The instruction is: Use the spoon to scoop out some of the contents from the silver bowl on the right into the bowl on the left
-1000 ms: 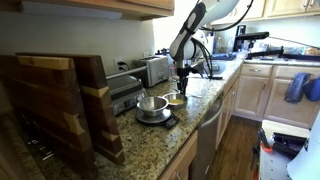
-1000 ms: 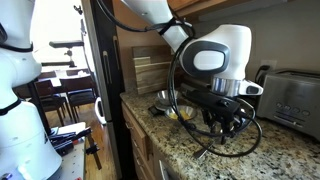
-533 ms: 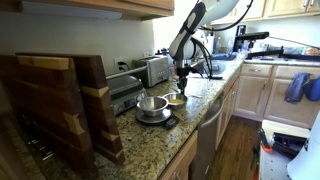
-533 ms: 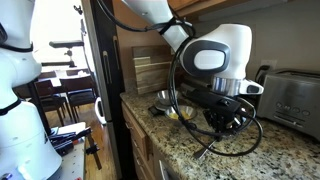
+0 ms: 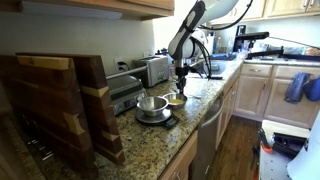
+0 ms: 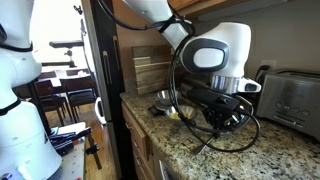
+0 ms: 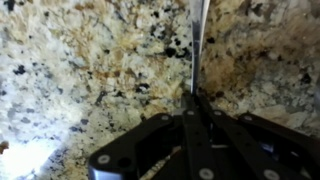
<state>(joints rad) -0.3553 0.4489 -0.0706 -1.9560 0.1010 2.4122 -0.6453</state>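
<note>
As seen from the wrist, noted jaws clenched on the spoon (image 7: 199, 40), handle running to top centre of frame over speckled table (image 7: 90, 70). Logged tan contents (image 5: 176, 99) at mid-frame beside silver bowl (image 5: 152, 104).

speckled tan counter (image 7: 80, 80), black pincer (image 7: 195, 101), silvery spoon (image 7: 199, 40)

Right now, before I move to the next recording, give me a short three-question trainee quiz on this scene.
1. True or false: the gripper is shut on the spoon.
2. In the wrist view, what surface shows behind the spoon? A granite counter; B wooden board; C bowl.
3. Fill in: in an exterior view, a silver ____ stands beyond the bowls.
Key: 1 true; 2 A; 3 toaster.
</note>
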